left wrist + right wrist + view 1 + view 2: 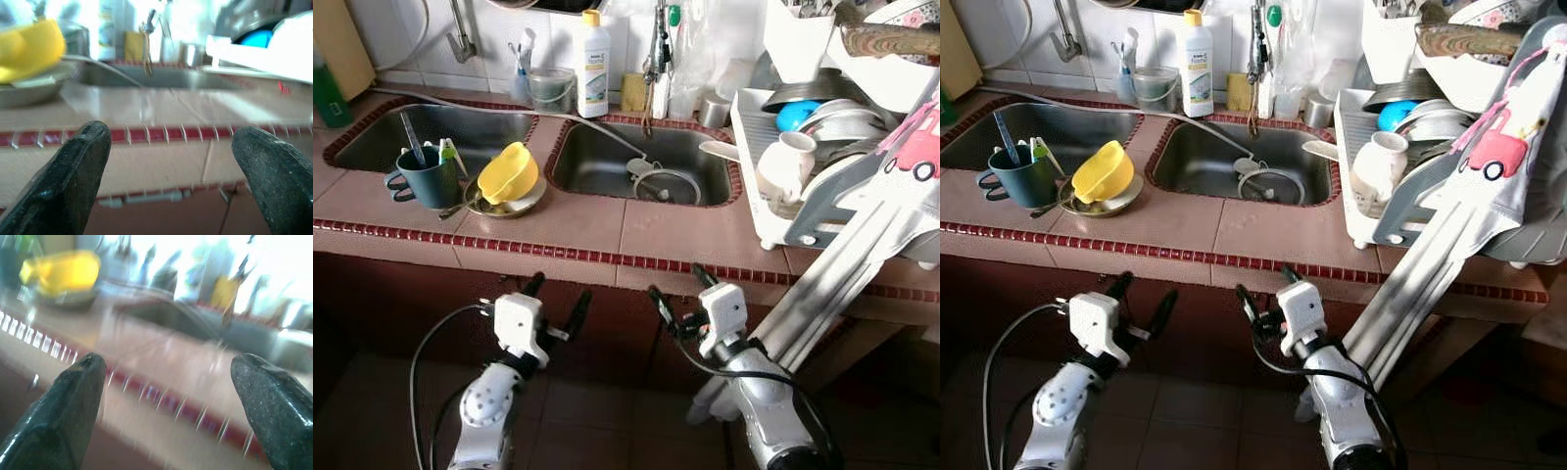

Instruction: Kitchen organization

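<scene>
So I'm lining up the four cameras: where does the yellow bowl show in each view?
Left eye view: yellow bowl tilted on a metal plate, on the counter between the two sinks.
Right eye view: same spot, left of centre.
Left wrist view: blurred, at the upper left edge.
Right wrist view: blurred, upper left.
Shared landmark: the red tile strip along the counter edge.
</scene>
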### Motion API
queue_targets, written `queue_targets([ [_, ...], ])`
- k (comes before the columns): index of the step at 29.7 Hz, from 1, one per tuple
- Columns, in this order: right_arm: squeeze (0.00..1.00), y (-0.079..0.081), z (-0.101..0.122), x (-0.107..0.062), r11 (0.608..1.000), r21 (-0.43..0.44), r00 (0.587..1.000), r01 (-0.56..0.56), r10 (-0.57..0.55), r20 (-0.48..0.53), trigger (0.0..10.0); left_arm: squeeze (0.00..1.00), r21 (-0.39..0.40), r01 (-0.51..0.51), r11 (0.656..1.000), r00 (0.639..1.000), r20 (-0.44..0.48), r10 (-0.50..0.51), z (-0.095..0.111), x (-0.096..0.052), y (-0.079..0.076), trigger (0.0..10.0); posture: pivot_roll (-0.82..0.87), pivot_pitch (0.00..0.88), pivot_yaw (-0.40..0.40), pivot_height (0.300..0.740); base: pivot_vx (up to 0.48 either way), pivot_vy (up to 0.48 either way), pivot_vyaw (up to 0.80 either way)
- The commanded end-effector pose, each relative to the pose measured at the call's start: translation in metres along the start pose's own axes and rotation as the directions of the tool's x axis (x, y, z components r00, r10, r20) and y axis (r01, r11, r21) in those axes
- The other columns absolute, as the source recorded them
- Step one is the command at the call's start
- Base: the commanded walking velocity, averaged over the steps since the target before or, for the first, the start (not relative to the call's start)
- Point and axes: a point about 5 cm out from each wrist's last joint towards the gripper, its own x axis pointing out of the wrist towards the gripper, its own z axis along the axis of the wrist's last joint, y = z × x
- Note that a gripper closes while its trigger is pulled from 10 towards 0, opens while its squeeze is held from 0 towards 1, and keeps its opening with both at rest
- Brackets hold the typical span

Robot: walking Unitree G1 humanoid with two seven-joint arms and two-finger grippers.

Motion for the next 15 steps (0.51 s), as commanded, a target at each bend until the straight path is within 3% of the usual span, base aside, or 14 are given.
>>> queue_targets([
  [1, 0.00, -0.008, 0.011, 0.004, 0.997, 0.037, 0.997, 0.062, -0.063, 0.040, 10.0, 0.00, -0.021, -0.022, 1.000, 1.000, 0.019, 0.023, 0.008, 0.001, 0.000, 10.0, -0.10, 0.000, -0.060, 0.740, 0.000, 0.000, 0.00],
  [4, 0.00, -0.018, 0.021, 0.008, 0.979, 0.103, 0.982, 0.176, -0.182, 0.052, 10.0, 0.00, -0.046, -0.109, 0.993, 0.994, 0.022, 0.110, 0.017, 0.007, 0.006, 10.0, -0.10, 0.000, -0.065, 0.740, 0.000, 0.000, 0.00],
  [9, 0.00, -0.027, 0.034, 0.012, 0.969, 0.071, 0.970, 0.235, -0.239, 0.051, 10.0, 0.00, -0.044, -0.217, 0.975, 0.976, -0.030, 0.216, 0.030, 0.017, 0.019, 10.0, -0.10, 0.000, -0.060, 0.740, 0.000, 0.000, 0.00],
  [12, 0.00, -0.034, 0.046, 0.015, 0.967, 0.058, 0.964, 0.248, -0.252, 0.081, 10.0, 0.00, -0.040, -0.220, 0.975, 0.974, -0.064, 0.217, 0.036, 0.022, 0.023, 10.0, -0.10, 0.000, -0.059, 0.740, 0.000, 0.000, 0.00],
  [15, 0.00, -0.040, 0.058, 0.015, 0.961, -0.005, 0.955, 0.276, -0.274, 0.115, 10.0, 0.00, -0.002, -0.173, 0.985, 0.984, -0.027, 0.173, 0.053, 0.026, 0.023, 10.0, -0.10, 0.000, -0.051, 0.740, 0.000, 0.000, 0.00],
])
